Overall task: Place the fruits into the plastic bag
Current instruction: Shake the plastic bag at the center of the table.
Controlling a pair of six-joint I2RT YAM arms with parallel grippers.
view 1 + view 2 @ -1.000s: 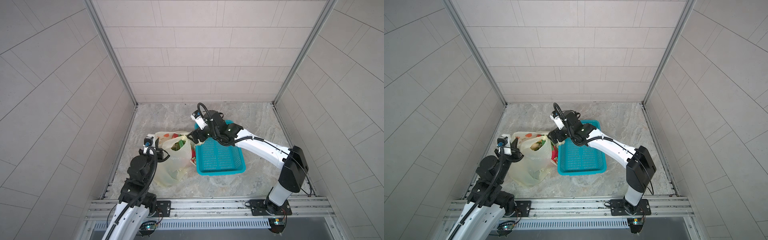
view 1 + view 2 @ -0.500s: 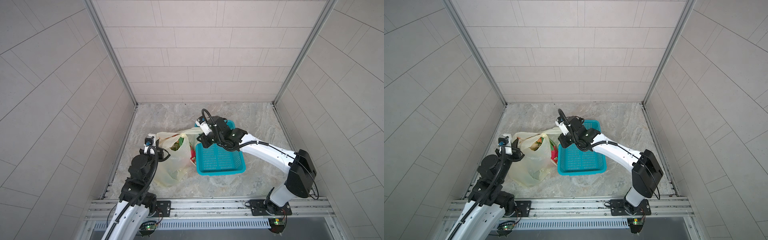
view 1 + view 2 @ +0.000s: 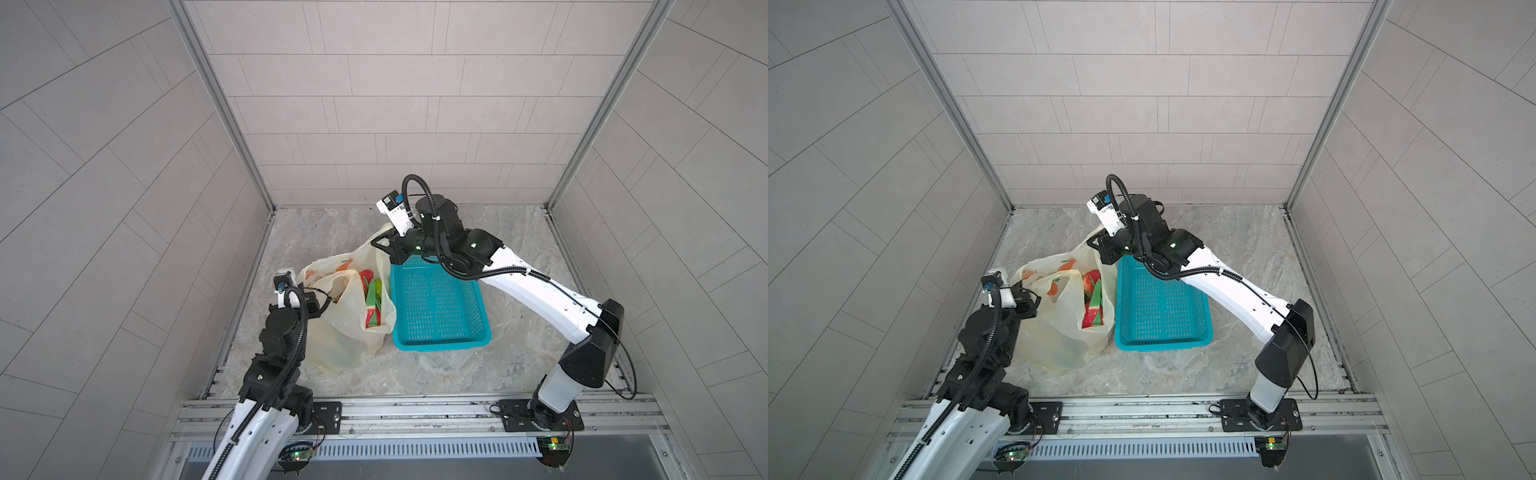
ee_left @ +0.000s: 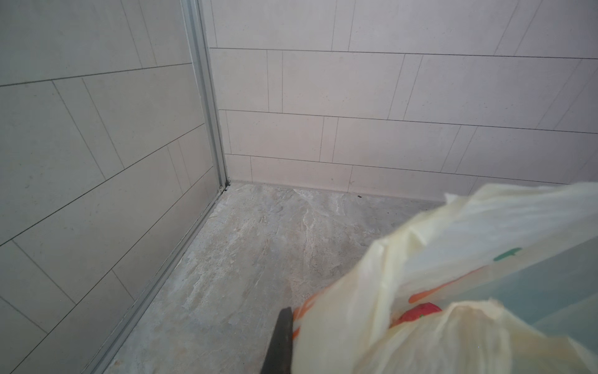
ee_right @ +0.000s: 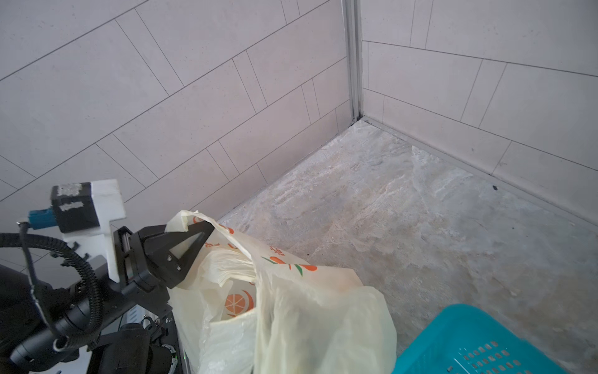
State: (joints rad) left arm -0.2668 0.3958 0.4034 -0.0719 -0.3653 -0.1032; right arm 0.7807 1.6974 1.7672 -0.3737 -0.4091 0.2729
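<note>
The pale-yellow plastic bag (image 3: 347,328) stands on the floor left of the basket, its mouth pulled open between my two grippers. Red-pink dragon fruits (image 3: 371,300) with green scales lie inside it, also seen in a top view as dragon fruits (image 3: 1093,296). My left gripper (image 3: 323,302) is shut on the bag's near handle; in the right wrist view the left gripper (image 5: 204,228) pinches that handle. In the left wrist view only one dark finger (image 4: 281,340) shows beside the bag (image 4: 437,291). My right gripper (image 3: 385,246) is shut on the far handle, held raised.
A teal perforated basket (image 3: 478,305) sits right of the bag, touching it, with nothing in it. Tiled walls enclose the marble floor (image 3: 511,232) on three sides. A metal rail (image 3: 415,409) runs along the front edge.
My right gripper, open over the bag's mouth a second ago, has shut on the far handle and pulled it up toward the back wall. The left arm has moved a little to the left.
</note>
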